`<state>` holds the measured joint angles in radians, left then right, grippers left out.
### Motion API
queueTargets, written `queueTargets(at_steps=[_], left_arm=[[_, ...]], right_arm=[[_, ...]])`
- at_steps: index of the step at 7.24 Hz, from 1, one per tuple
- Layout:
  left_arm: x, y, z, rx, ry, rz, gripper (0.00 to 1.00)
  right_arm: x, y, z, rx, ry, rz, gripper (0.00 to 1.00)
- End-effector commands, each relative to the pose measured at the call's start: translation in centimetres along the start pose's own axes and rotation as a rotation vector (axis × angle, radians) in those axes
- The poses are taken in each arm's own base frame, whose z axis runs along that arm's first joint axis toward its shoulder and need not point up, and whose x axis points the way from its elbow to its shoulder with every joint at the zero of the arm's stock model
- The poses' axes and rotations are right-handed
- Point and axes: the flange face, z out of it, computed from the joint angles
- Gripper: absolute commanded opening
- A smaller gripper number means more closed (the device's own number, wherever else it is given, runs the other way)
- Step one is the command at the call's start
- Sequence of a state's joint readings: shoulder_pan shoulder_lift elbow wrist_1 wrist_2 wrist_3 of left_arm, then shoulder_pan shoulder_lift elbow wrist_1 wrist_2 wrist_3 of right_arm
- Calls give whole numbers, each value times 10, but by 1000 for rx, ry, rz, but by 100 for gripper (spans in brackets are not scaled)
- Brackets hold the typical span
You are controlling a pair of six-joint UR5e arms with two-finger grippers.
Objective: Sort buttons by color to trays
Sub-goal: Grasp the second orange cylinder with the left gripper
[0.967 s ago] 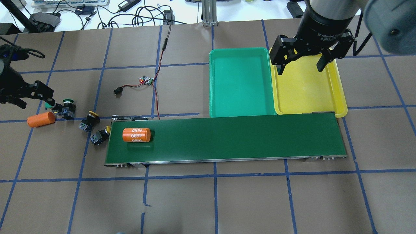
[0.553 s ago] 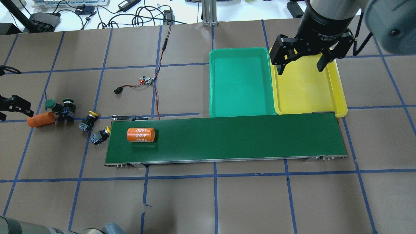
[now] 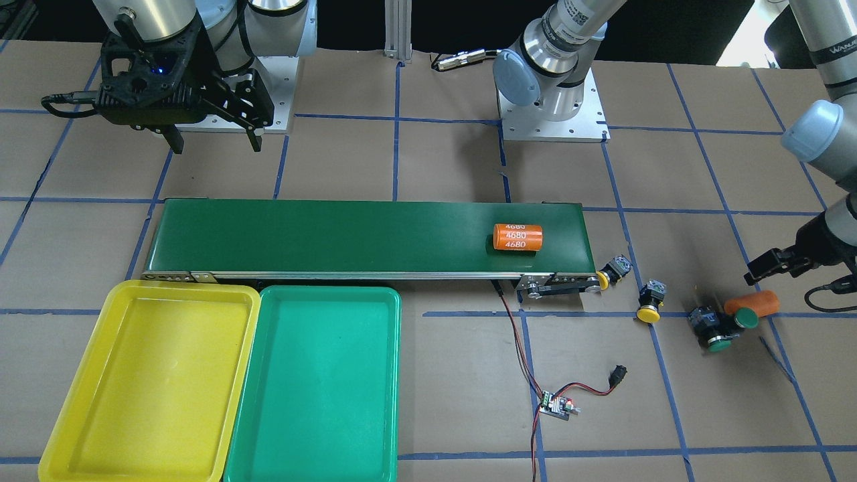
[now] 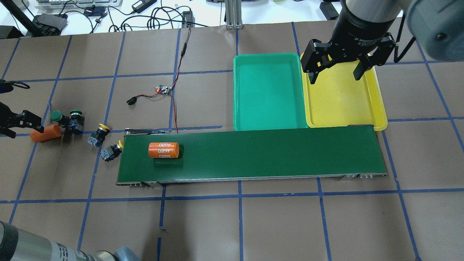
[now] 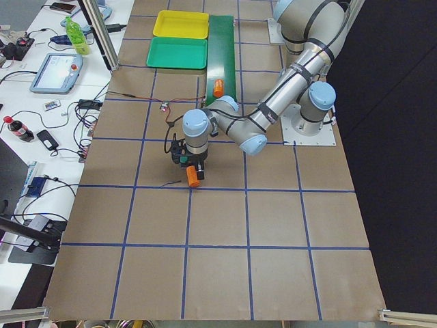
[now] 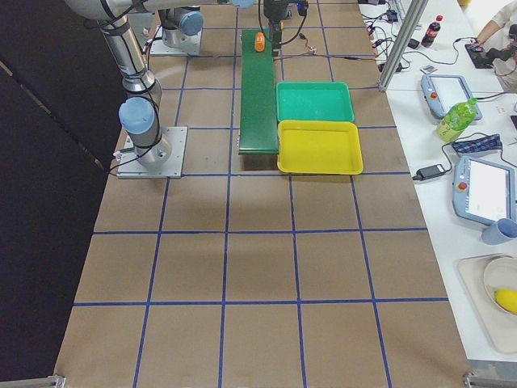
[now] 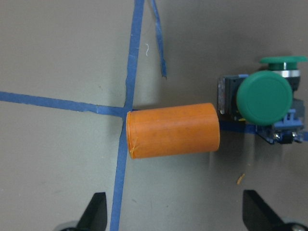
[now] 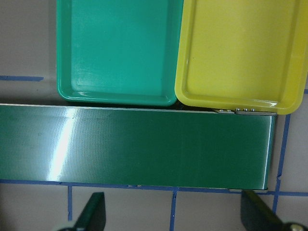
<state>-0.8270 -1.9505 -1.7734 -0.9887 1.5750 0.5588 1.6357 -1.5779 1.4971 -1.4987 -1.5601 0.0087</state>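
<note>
Four buttons lie on the desk (image 4: 232, 224) at the left of the overhead view, none in a tray. The outer green button (image 4: 55, 115) and inner green button (image 4: 75, 113) sit close together. The upper yellow button (image 4: 103, 127) is to their right, and the lower yellow button (image 4: 120, 144) is just beside the end of the conveyor belt (image 4: 272, 156).

Your left jaws hang wide open and empty over a plain orange cylinder (image 7: 173, 130), which butts against the green pair. Your right jaws, equally open and empty, are held high, overlapping the upper end of the yellow tray (image 4: 340, 105) beside the green tray (image 4: 268, 92).

Since a second ago, the left jaws have come down closer to the desk, and the 4680 cylinder (image 4: 164, 150) has ridden rightward on the belt.

The overhead's left edge cuts off the left jaws. In the wrist view, one green cap overlaps the other button.
</note>
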Motion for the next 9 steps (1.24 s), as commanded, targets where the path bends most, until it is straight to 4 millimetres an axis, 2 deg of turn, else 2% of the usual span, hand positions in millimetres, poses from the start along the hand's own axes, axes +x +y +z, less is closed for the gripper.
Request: queueTargets(at_steps=[1,2,3,5,7,9], left_arm=[[-4,-8,20,11,0,-22,100],[-4,-8,25,6,7,-25,100],[-4,-9,26,6,9,-31,100],[-2,-10,28,16,29,-54,100],[-2,-10,30,19,35,-67,100],[-4,-14,42,22,31,-66,100]], right_arm=[[1,-1,-2,11,0,7,100],[-1,2,-5,23,-5,10,100],[-2,2,0,14,-3,7,100],[4,16,-15,40,4,14,100],[4,19,-7,15,2,4,100],[7,28,-15,31,0,13,100]])
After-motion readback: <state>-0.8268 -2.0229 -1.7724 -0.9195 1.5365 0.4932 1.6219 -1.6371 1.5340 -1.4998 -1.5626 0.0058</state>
